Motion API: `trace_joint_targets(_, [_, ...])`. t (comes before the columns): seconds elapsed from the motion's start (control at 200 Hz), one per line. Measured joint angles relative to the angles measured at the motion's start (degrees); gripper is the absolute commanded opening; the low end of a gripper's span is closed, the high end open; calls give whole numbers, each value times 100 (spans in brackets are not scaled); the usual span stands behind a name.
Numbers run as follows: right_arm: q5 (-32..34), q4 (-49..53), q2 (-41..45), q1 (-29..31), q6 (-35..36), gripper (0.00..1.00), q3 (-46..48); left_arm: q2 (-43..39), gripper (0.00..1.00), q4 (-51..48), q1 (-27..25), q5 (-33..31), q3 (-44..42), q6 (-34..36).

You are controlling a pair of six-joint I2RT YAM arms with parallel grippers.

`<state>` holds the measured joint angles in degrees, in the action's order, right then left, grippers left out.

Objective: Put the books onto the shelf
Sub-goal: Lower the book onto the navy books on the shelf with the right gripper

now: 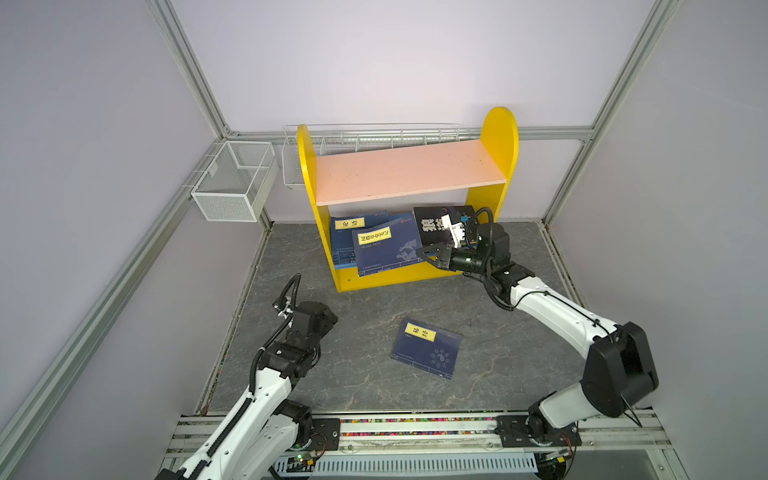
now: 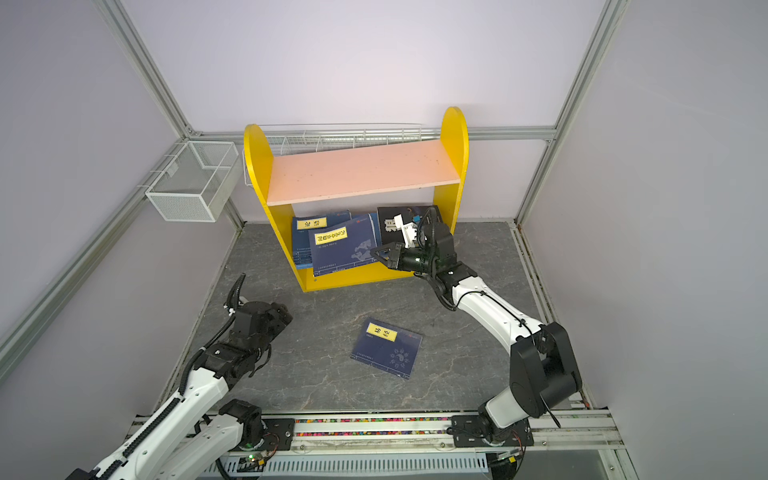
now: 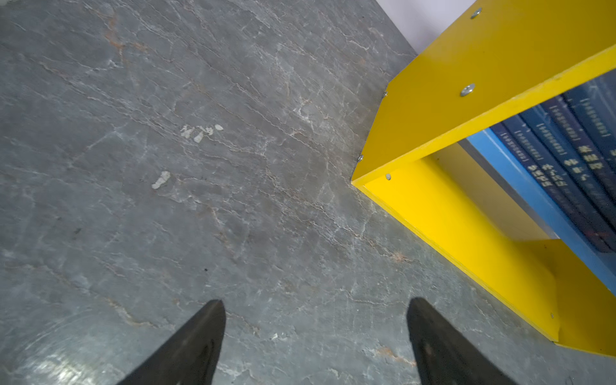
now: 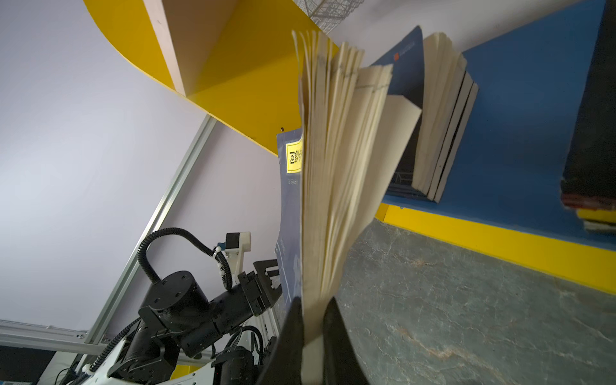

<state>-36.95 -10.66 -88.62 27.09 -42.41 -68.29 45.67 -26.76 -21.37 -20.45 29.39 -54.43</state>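
Two grippers to place, nearest first: how does the left gripper [image 3: 315, 305] stand? (Ana)

Its black fingers [image 3: 200, 333] are spread wide with nothing between them, over the bare grey stone-patterned table [image 3: 166, 200], just beside the near left corner of the small bookcase with yellow round-topped side panels [image 3: 466, 83]. In both top views the arm's own wrist hides those fingers. (Ben)

And the loose book? (Ana)

One thin navy-blue paperback with a yellow title label [image 1: 426, 348] lies flat on the table, cover up, well apart from both grippers. Its labelled top edge points away toward the bookcase, turned slightly right. Foreshortening keeps me from telling which side is longer. (Ben)

Further in? (Ana)

The right gripper [image 4: 313, 301] is clamped on the page edge of a second navy-blue paperback with a tilted yellow label [image 1: 384, 249]. That book leans in the bookcase's lower tier, cover facing front, top end toward the back, bottom edge over the yellow front strip. In the right wrist view its pages fan open, blurred. (Ben)

Behind it? (Ana)

More navy-blue paperbacks [image 1: 344, 243] lean at the left end on the blue lower board [image 4: 520, 116]; I cannot count them. A thick black book with large white characters [image 1: 430, 226] stands at the right end, partly hidden by the right arm's wrist. Above, the pink upper board [image 1: 407, 170] is bare. (Ben)
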Motion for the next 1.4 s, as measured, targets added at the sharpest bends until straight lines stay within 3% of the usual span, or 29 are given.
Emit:
trace_joint_targets(0.33, [7,463,-1172,-11,177,8,-1237,2,85,-234,0,-186,0,-94])
trace_joint_targets(0.73, [11,76,-2205,31,-151,9,-2177,129,85,-232,0,-179,0,-105])
trace_joint_targets(1.4, [122,-203,-3099,387,-518,12,-2881,214,85,-229,0,-118,0,-107])
